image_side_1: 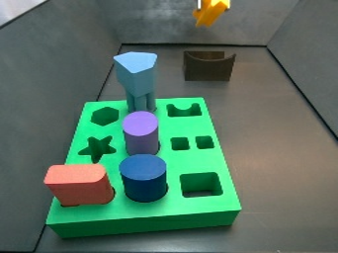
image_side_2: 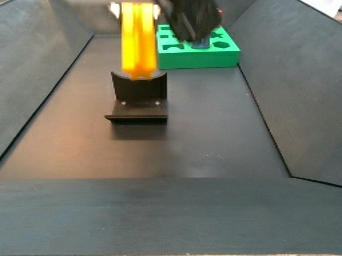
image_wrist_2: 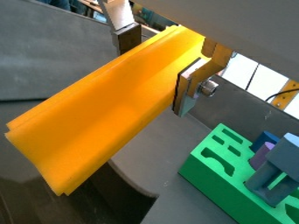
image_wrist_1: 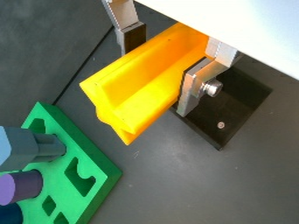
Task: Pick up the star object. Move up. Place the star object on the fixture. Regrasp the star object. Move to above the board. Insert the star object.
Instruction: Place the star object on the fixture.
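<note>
My gripper [image_wrist_1: 163, 61] is shut on the star object [image_wrist_1: 135, 87], a long orange-yellow peg, with one silver finger on each side; both wrist views show this grip [image_wrist_2: 160, 61]. In a side view the star object [image_side_2: 138, 40] hangs upright, its lower end just over the dark fixture [image_side_2: 136, 95]. In a side view the star object [image_side_1: 211, 12] is high above the fixture [image_side_1: 208, 65], and the gripper is cut off by the frame's top edge. The green board [image_side_1: 199, 158] lies nearer, with its star hole [image_side_1: 95, 148] open.
On the board stand a light-blue pentagon peg [image_side_1: 136, 74], a purple cylinder [image_side_1: 141, 131], a dark blue cylinder [image_side_1: 142, 178] and a red block [image_side_1: 77, 185]. Grey walls enclose the dark floor on both sides.
</note>
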### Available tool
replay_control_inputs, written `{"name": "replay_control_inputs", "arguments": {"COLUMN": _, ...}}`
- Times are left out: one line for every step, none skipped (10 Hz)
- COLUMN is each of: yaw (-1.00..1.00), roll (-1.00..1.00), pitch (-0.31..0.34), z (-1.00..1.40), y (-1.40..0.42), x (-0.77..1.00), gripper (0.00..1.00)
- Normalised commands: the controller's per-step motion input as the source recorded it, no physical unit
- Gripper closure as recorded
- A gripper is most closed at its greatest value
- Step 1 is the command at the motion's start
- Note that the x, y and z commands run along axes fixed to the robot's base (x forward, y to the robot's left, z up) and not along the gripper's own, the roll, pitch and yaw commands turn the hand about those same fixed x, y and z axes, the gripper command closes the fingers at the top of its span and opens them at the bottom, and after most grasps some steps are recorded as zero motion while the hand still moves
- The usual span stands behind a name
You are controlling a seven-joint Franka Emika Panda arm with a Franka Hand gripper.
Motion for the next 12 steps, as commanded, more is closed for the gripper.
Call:
{"name": "replay_control_inputs", "arguments": {"yaw": -0.16, "roll": -1.00, "pitch": 0.246, "z": -1.00, "y": 0.14, "x": 0.14, "gripper": 1.00}}
{"name": "replay_control_inputs", "arguments": {"yaw": -0.18, "roll": -0.85, "pitch": 0.224, "z": -1.00, "y": 0.14, "x": 0.15, "gripper": 1.00}}
{"name": "replay_control_inputs", "arguments": {"yaw": -0.21, "roll": -0.69, "pitch": 0.171, "z": -1.00, "y": 0.14, "x": 0.16, "gripper": 1.00}}
{"name": "replay_control_inputs", "arguments": {"yaw": -0.23, "roll": -0.45, "pitch": 0.106, "z": -1.00, "y": 0.14, "x": 0.17, "gripper": 1.00}}
{"name": "replay_control_inputs", "arguments": {"yaw": -0.23, "roll": -0.29, "pitch": 0.064, "z": -1.00, "y": 0.14, "x": 0.18, "gripper": 1.00}}
{"name": "replay_control_inputs", "arguments": {"yaw": -0.21, "roll": -0.20, "pitch": 0.023, "z": -0.97, "y": 0.14, "x": 0.19, "gripper": 1.00}}
{"name": "replay_control_inputs", "arguments": {"yaw": -0.18, "roll": -0.10, "pitch": -0.036, "z": -0.79, "y": 0.19, "x": 0.13, "gripper": 1.00}}
{"name": "replay_control_inputs", "arguments": {"yaw": -0.18, "roll": -0.10, "pitch": -0.036, "z": -0.79, "y": 0.19, "x": 0.13, "gripper": 1.00}}
{"name": "replay_control_inputs", "arguments": {"yaw": -0.17, "roll": -0.10, "pitch": -0.048, "z": -0.78, "y": 0.22, "x": 0.13, "gripper": 1.00}}
{"name": "replay_control_inputs", "arguments": {"yaw": -0.17, "roll": -0.10, "pitch": -0.055, "z": -0.75, "y": 0.22, "x": 0.14, "gripper": 1.00}}
{"name": "replay_control_inputs", "arguments": {"yaw": -0.14, "roll": -0.10, "pitch": -0.057, "z": -0.74, "y": 0.23, "x": 0.13, "gripper": 1.00}}
{"name": "replay_control_inputs", "arguments": {"yaw": -0.11, "roll": -0.10, "pitch": -0.054, "z": -0.74, "y": 0.22, "x": 0.13, "gripper": 1.00}}
